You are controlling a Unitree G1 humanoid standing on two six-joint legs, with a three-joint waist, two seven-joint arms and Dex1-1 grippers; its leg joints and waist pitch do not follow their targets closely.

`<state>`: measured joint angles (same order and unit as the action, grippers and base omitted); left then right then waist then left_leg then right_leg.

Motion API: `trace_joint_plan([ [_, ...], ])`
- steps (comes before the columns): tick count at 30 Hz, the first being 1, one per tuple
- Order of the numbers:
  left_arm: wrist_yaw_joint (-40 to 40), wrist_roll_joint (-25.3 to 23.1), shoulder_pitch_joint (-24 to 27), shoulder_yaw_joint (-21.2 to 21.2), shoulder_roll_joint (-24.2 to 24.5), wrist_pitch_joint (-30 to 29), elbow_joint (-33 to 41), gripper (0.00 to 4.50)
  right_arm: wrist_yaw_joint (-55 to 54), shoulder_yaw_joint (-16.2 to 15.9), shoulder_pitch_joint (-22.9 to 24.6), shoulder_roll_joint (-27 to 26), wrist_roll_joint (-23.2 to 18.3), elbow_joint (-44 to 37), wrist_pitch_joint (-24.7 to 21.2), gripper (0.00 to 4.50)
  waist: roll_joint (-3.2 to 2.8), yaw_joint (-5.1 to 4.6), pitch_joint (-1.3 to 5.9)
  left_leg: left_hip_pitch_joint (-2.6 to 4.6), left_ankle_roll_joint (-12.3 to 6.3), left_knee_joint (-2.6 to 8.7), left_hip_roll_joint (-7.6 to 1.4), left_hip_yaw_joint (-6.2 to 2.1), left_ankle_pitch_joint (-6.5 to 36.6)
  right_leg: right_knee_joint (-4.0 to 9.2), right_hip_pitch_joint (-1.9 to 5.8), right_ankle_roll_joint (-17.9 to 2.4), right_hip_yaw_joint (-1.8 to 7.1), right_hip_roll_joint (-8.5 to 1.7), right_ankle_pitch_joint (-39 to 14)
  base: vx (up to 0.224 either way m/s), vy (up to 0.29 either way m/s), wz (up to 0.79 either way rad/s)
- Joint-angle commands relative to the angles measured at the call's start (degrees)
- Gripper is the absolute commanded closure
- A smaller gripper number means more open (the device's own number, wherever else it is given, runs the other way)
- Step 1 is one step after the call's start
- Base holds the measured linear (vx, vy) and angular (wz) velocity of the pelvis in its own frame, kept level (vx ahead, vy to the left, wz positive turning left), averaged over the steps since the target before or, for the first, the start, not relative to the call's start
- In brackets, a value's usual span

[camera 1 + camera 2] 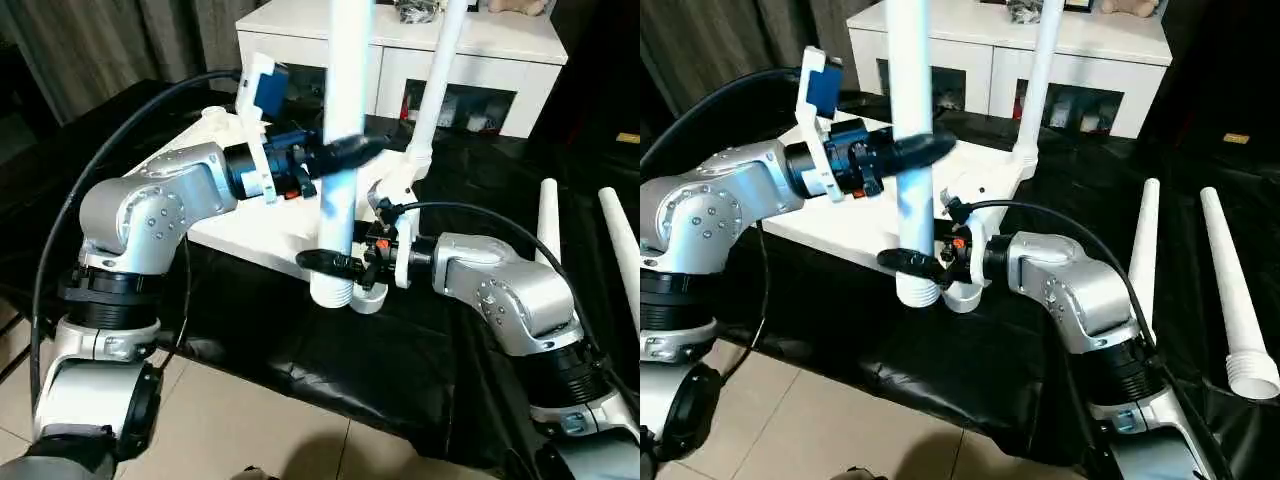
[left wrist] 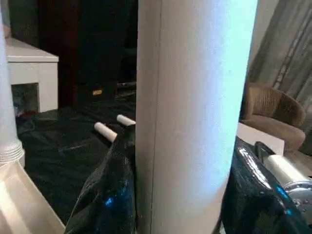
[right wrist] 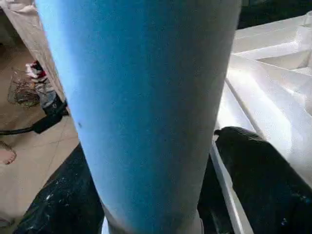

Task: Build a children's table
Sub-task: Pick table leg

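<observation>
- The tabletop [image 1: 265,235] lies upside down on a black sheet [image 1: 300,350], and one leg [image 1: 432,85] already stands upright in the far corner socket.
- A second leg [image 1: 345,130] is held upright by the left hand, with its threaded end [image 1: 333,292] just beside the near corner socket [image 1: 370,298]; I judge that it is not yet inside.
- The left hand [image 1: 345,152] is pinching this leg at the middle, with one black finger on each side of the tube.
- The right hand [image 1: 335,263] is open around the same leg low down, just above the thread.
- Two more legs [image 1: 1143,250] lie on the sheet on the robot's right side, well apart from the tabletop.
- To do this step well, I think the thread should first come exactly over the round socket, and the tube must stay vertical, so that the thread does not enter crooked.
- The low hand can guide the end into the socket while the high hand keeps the tube straight; after this the leg needs turning, and probably one hand must loosen and grasp again.
- The head views show the whole arrangement: both arms, the thread, the socket and the spare legs.
- The left wrist view shows its fingers [image 2: 105,195] pressed against the two sides of the tube, and the tips of the spare legs far behind.
- The right wrist view shows the ribbed underside [image 3: 263,83] of the tabletop right next to the tube, and also the tiled floor [image 3: 34,146] below the edge.
</observation>
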<state>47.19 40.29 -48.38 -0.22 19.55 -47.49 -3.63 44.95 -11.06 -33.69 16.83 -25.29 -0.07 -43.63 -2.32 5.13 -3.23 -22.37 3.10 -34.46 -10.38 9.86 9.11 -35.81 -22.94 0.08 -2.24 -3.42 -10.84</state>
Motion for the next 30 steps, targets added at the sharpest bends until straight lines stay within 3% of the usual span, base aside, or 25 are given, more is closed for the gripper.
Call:
trace_joint_plan([
  [1,0.7,-0.6,-0.2,-0.5,0.2,0.4,0.2,2.7,0.4,1.6,-1.6,0.3,-1.4,-1.9,-0.7,0.64,-0.17,0.04,4.03,1.31,2.5,3.92,-1.85,-0.81,14.2,4.25,2.67,-11.4,2.21,-3.72,-10.7,0.0,0.0,0.0],
  [4,0.8,-1.0,-0.3,-0.4,0.3,1.0,-0.3,2.7,1.1,2.1,-1.6,0.5,-2.3,-2.2,-1.5,0.58,-0.24,0.04,4.08,1.36,2.41,3.91,-1.85,-0.84,14.3,4.26,2.7,-11.4,2.18,-3.66,-10.7,0.0,0.0,0.0],
  [6,1.1,-0.8,-0.2,-0.4,0.5,1.1,-0.5,2.7,1.1,2.2,-1.3,1.0,-2.2,-2.6,-1.8,0.23,-0.28,0.1,4.08,1.36,2.5,3.92,-1.89,-0.85,14.1,4.23,2.67,-11.4,2.17,-3.67,-10.3,0.0,0.0,0.0],
  [9,1.3,-0.8,-0.2,-0.4,0.5,1.1,-0.4,2.7,0.7,2.7,-1.3,1.0,-2.5,-2.5,-1.9,0.06,-0.27,0.05,4.12,1.35,2.52,3.89,-1.85,-0.83,14.0,4.15,2.69,-11.6,2.16,-3.68,-9.8,0.0,0.0,0.0],
  [17,2.2,-0.9,0.0,-0.2,0.3,1.2,-0.1,2.7,0.9,4.8,-1.4,0.2,-5.6,-2.6,-4.7,0.01,-0.29,0.06,4.1,1.38,2.3,3.9,-1.83,-0.83,14.1,4.23,2.69,-11.9,2.1,-3.62,-10.3,0.0,0.0,0.0],
  [18,2.4,-0.8,0.0,-0.3,0.2,1.2,-0.1,2.7,0.9,4.8,-1.3,0.0,-6.2,-2.3,-5.6,0.3,-0.32,0.08,4.12,1.4,2.4,3.89,-1.85,-0.82,14.2,4.25,2.66,-11.9,2.11,-3.67,-10.4,0.0,0.0,0.0],
  [21,2.4,-0.8,0.1,-0.4,0.1,1.2,0.2,2.7,0.9,4.3,-1.0,-0.3,-6.5,-2.0,-6.6,0.43,-0.22,0.08,4.14,1.32,2.47,3.9,-1.86,-0.85,13.9,4.17,2.73,-11.9,2.12,-3.7,-10.0,0.0,0.0,0.0],
  [22,2.4,-0.8,0.2,-0.4,0.0,1.2,0.2,2.7,1.0,4.2,-0.9,-0.3,-6.6,-2.0,-6.9,0.68,-0.27,0.1,4.13,1.33,2.5,3.93,-1.86,-0.86,13.8,4.14,2.72,-11.9,2.1,-3.68,-9.9,0.0,0.0,0.0],
  [30,3.0,-0.9,0.3,-0.4,0.0,1.2,0.6,2.7,0.5,4.4,-0.8,-0.6,-7.9,-2.3,-8.7,1.24,-0.24,0.14,4.11,1.33,2.79,3.95,-1.86,-0.85,13.9,4.21,2.68,-11.5,2.13,-3.73,-10.6,0.0,0.0,0.0],
])
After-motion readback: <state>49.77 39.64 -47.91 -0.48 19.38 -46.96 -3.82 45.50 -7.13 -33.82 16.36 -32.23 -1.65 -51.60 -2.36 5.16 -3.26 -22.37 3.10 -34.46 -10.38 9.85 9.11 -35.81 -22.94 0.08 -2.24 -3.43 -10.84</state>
